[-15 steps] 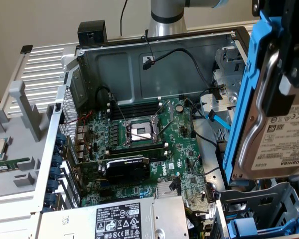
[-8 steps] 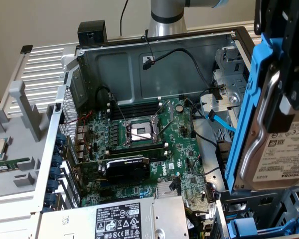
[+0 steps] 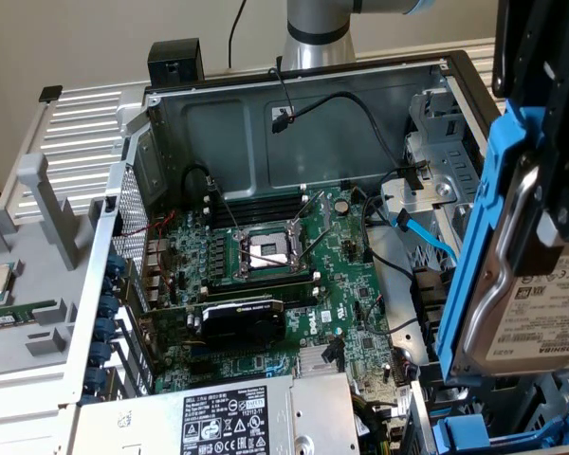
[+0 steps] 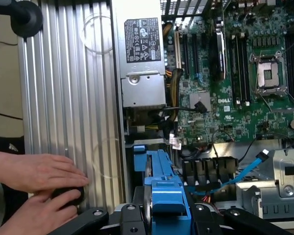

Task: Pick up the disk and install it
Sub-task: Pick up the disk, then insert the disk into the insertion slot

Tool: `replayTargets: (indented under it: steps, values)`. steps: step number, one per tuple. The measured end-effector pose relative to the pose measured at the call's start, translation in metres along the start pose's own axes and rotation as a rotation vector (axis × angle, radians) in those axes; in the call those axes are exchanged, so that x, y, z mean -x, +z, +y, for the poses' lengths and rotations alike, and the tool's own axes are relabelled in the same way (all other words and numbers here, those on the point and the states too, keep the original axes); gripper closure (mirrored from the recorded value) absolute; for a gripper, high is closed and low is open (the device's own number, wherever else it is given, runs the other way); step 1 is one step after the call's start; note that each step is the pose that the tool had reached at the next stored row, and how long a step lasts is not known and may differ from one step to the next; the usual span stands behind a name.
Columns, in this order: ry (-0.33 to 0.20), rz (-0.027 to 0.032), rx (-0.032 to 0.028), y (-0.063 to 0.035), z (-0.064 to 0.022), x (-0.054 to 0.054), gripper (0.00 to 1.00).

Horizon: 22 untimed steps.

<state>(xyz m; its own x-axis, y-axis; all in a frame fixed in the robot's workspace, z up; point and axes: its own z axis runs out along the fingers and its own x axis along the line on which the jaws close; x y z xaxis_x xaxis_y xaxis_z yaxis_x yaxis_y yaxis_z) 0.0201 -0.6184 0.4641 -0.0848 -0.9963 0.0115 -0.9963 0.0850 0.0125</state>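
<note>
Evidently partway closed, fingers (image 3: 534,232) clamped the disk (image 3: 526,313) upright by its blue frame (image 3: 474,256); rigid, dense, shock-sensitive, so frame edges seemed safest.

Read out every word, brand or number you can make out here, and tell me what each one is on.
"TOSHIBA": white label of the flat silver metal disk in the blue plastic frame; its smaller print is unreadable.
"DELL": white print on the green circuit board.
Black-and-white label on the grey power-supply box: print too small to read.
</note>
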Motion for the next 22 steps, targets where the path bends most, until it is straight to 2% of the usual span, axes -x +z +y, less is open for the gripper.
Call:
replayTargets:
  steps: [7, 13, 22]
  values:
    - [0.0, -0.0057, 0.0005, 0.0109, -0.0006, 0.0013, 0.63]
    - [-0.011, -0.0103, 0.0007, 0.0118, -0.0001, 0.0062, 0.63]
    - [-0.017, -0.0103, 0.0008, 0.0118, 0.0, 0.0072, 0.63]
